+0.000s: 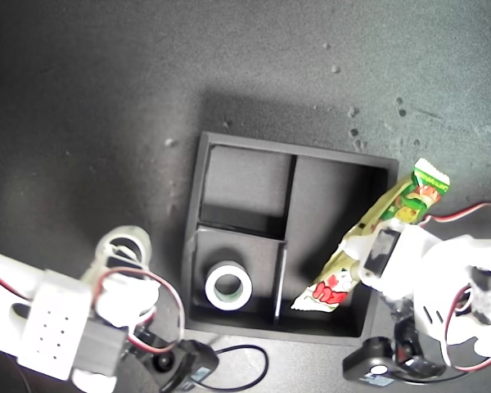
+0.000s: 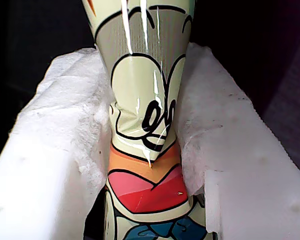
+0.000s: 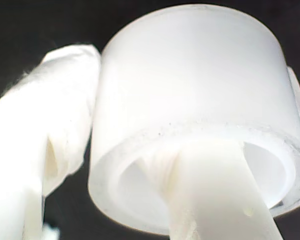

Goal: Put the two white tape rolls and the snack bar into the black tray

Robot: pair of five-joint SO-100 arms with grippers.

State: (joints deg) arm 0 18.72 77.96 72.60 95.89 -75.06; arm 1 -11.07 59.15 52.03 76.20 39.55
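The black tray (image 1: 299, 151) sits mid-table in the exterior view. One white tape roll (image 1: 228, 286) lies flat in its near small compartment. The other white tape roll (image 1: 124, 244) (image 3: 190, 85) is outside the tray at the exterior view's left. My second gripper (image 1: 123, 260) (image 3: 107, 150) is shut on this roll, with one finger through its hole and one outside its wall. The snack bar (image 1: 337, 280) (image 2: 145, 65) slants over the tray's wall on the exterior view's right, one end above the long compartment. My first gripper (image 1: 370, 255) (image 2: 146, 120) is shut on its middle.
The dark table (image 1: 106, 82) around the tray carries a few small specks (image 1: 356, 110). Black camera housings (image 1: 376, 368) and cables (image 1: 245, 360) hang low beside both arms near the exterior view's bottom edge. Red wires (image 1: 475, 213) loop off the first arm.
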